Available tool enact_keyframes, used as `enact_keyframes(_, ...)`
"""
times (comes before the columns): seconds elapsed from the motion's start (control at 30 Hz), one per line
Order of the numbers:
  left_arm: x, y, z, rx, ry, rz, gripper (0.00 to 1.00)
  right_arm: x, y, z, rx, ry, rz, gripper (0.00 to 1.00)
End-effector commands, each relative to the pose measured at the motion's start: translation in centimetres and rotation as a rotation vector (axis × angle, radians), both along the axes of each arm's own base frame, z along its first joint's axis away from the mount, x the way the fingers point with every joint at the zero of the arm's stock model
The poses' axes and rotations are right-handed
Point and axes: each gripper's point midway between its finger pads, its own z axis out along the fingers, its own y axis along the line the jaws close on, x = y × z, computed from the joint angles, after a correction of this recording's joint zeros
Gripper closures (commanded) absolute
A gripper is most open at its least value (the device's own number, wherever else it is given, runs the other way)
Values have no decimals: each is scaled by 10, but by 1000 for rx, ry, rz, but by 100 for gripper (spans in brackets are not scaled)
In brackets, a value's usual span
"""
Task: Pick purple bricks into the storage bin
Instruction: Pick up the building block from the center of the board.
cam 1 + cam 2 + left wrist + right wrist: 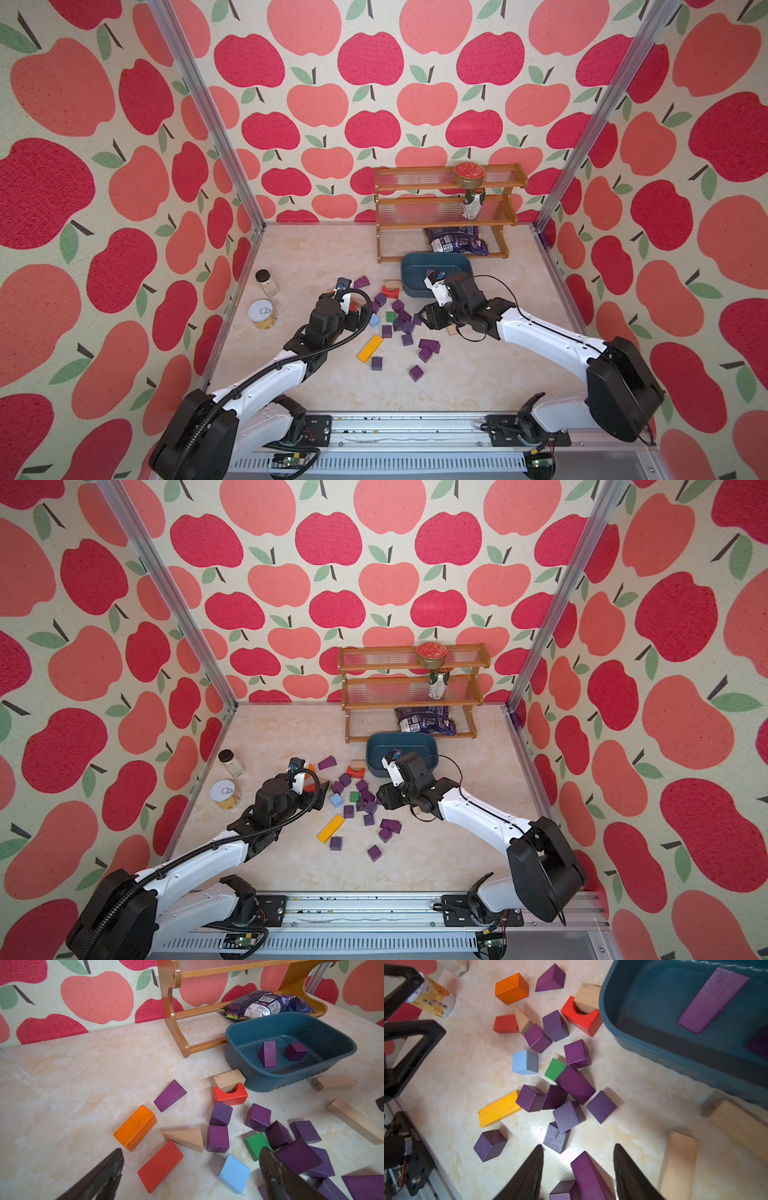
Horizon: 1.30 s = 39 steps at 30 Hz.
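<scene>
**A:** The right end effector (578, 1147) is low over the heap with its jaws partly apart. A long purple brick (588, 1176) lies between them. There's a gap on at least one side, so nothing is pinched yet.

**B:** And the left one?

**A:** The left end effector (191, 1150) is spread wide and holds nothing. It hovers near a red block (160, 1165) at the edge of the mix.

**B:** Where are the other purple ones?

**A:** Most of the purple bricks (571, 1084) are in a loose cluster on the surface (643, 1088), just in front of the bin (654, 1051). Several touch or lean on each other, and a green block (554, 1069) is wedged in among them. Two are in the bin: a wedge (268, 1053) and a cube (296, 1051), lying apart.

**B:** How will they handle?

**A:** They look like painted wood, so I'd say light and stiff. They won't crush, but the faces are probably slick. The long one seems to have a sloped side, and jaws closing on that could squeeze it out. I'd take it across its two flat long sides, near the middle so it doesn't swing. Another purple piece (562, 1189) sits right against it and could get dragged along.
</scene>
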Motion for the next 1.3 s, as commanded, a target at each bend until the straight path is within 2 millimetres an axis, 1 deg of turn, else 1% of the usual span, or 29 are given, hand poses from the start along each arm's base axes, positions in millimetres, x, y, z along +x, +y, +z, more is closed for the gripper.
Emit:
enact_keyframes(0.0, 3, -6, 10, -15, -11, -16, 1, -9, 13, 4, 26, -33, 83, 44)
enact_keyframes(0.17, 3, -6, 10, -16, -12, -16, 1, -14, 17, -16, -66, -24, 118, 45)
enact_keyframes(0.27, 3, -6, 9, -14, -10, -16, 1, -14, 18, -24, -105, -6, 111, 49)
enact_keyframes(0.47, 3, -6, 9, -11, -9, -16, 1, -13, 25, -30, -107, 6, 114, 49)
enact_keyframes(0.63, 3, -6, 9, -12, -9, -15, 1, -14, 32, -40, -109, 40, 123, 50)
enact_keyframes(0.77, 3, -6, 9, -10, -6, -14, 1, -11, 33, -47, -133, 70, 104, 50)
enact_keyframes(1.27, 4, -6, 10, -13, -7, -11, 1, -6, 39, -61, -181, 93, 114, 52)
